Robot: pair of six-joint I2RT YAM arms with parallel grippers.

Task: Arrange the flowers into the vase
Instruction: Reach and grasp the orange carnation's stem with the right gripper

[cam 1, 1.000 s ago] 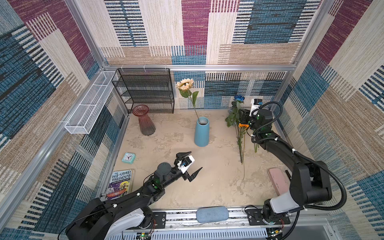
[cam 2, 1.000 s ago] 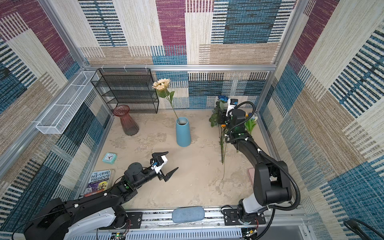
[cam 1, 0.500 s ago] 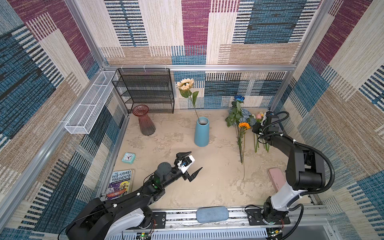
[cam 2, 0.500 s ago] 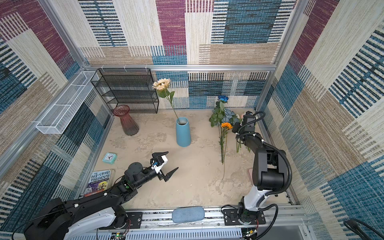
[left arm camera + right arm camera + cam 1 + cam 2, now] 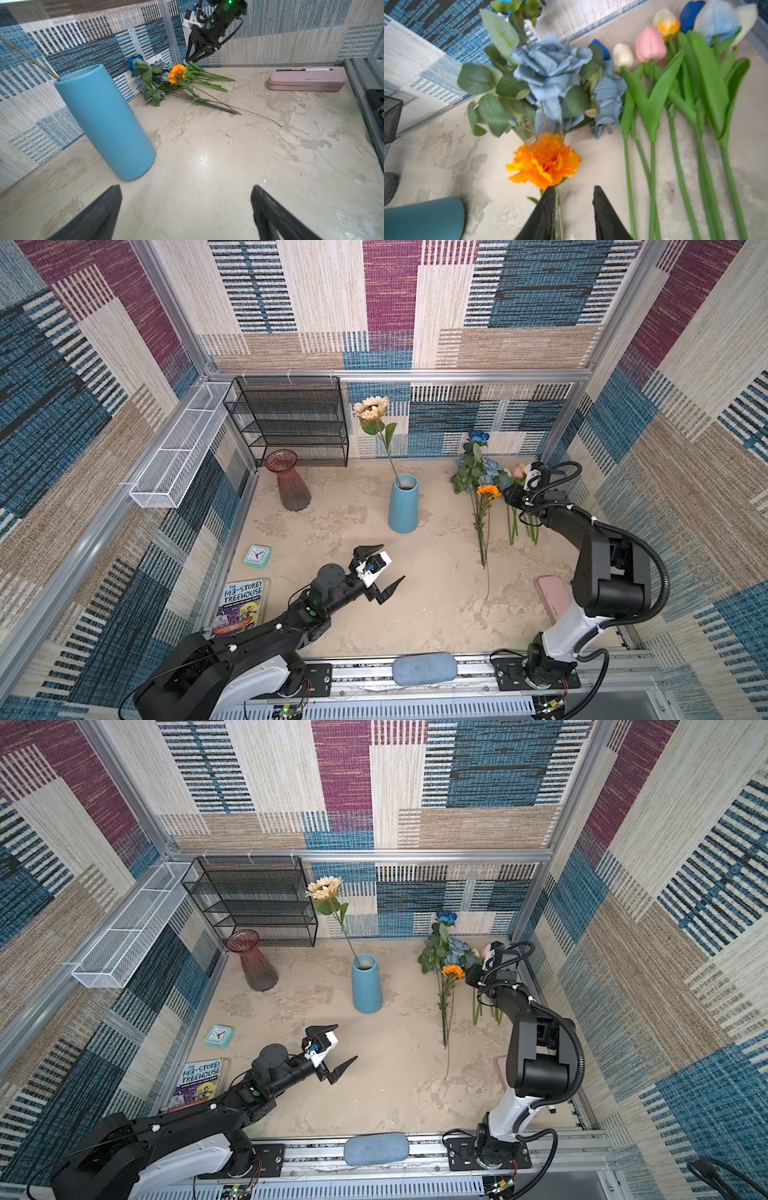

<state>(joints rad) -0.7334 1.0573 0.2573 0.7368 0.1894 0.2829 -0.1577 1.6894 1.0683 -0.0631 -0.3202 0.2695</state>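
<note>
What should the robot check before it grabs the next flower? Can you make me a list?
1. Blue vase upright, with room: ok, only the sunflower stands in it.
2. Right gripper with jaws apart, gripping nothing: ok.
3. Orange flower has its stem between those jaws: cannot tell; it lies close to one jaw, and the wrist view is blurred.
4. Orange flower free of the dusty-blue roses: cannot tell; their stems lie together.
5. Left gripper out of the way: ok, open and apart from the vase.
</note>
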